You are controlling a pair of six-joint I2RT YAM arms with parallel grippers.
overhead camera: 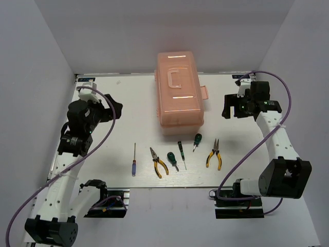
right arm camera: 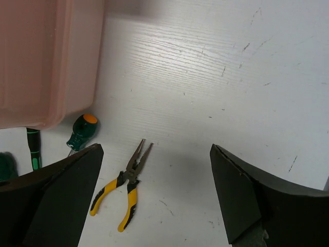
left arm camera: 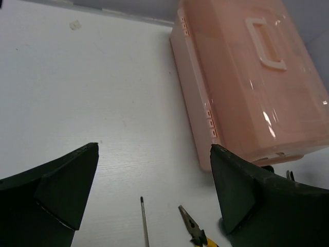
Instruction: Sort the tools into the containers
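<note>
The white worktop point(overhead camera: 128, 113) bears a closed pink toolbox point(overhead camera: 180, 92) and, in a row in front of it, two yellow-handled pliers point(overhead camera: 159, 162) among four screwdrivers point(overhead camera: 133, 165).

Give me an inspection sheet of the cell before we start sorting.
Surface: white wood-grain table, light scuffs.
Job's things: pink toolbox, lid shut; six tools lined up before it: purple screwdriver, pliers, stubby green screwdriver, slim black-green screwdriver, second stubby screwdriver, second pliers.
Clutter: small pale fleck near far edge, unidentifiable.
Grippers: left gripper and right gripper open, empty.
Cables: purple cable loops off each arm, clear of tools.
Surroundings: white walls on three sides.
</note>
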